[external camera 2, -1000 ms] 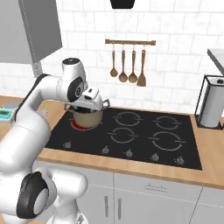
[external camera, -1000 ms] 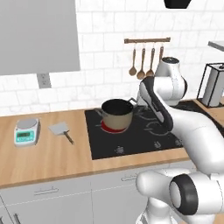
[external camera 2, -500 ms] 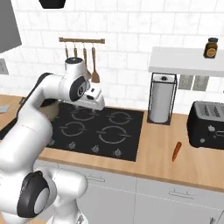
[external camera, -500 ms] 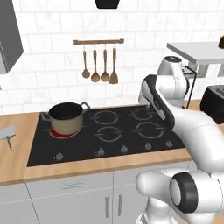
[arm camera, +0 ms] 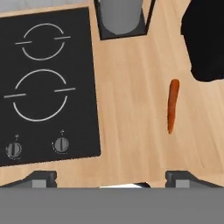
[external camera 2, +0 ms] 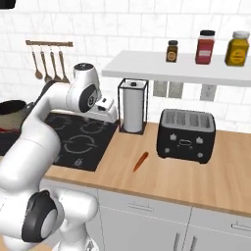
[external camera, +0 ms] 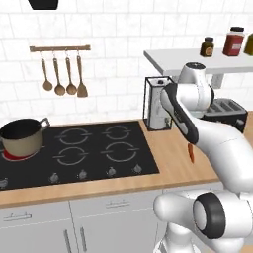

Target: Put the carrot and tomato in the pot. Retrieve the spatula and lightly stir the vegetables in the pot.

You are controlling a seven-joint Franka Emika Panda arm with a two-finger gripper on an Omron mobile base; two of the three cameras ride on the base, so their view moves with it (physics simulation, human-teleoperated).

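Gripper (arm camera: 111, 178): jaws wide, holding nothing, high above the counter (arm camera: 131, 144) beside the hob's right edge.
Carrot (arm camera: 173, 105): flat on bare wood, between hob (arm camera: 48, 83) and toaster (external camera 2: 186, 135), nearer the front edge (tip toward that edge).
Pot (external camera: 21, 138): hob's far left burner, well apart from the carrot.
Risk: a slim, round carrot could roll or slip if the jaws close off-centre.
Room: wooden counter, white tiles, shelf of jars (external camera 2: 206, 46), towel holder (external camera 2: 132, 105) at the back.
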